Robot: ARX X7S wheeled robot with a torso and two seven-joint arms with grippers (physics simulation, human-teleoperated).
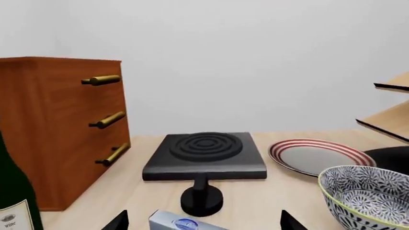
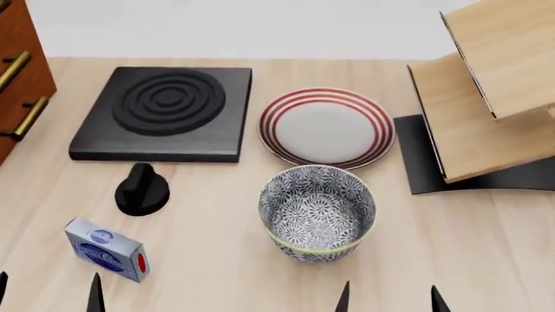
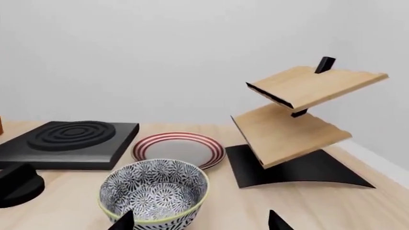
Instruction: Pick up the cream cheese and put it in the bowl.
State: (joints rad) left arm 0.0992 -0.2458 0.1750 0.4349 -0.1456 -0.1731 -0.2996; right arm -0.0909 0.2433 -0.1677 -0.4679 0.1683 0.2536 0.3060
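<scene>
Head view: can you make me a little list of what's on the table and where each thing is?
cream cheese: lying on the table near the front, toward the left side
bowl: upright, empty, front middle
plate: white with red rings, just behind the bowl
stove burner: black square, back left
knob: black, between burner and cream cheese
wooden shelf rack: back right
left gripper: open, holding nothing
right gripper: open, holding nothing

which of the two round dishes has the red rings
The flat plate, white with red rings round its rim, farther from the robot. The deep bowl is blue-and-white floral.
</scene>
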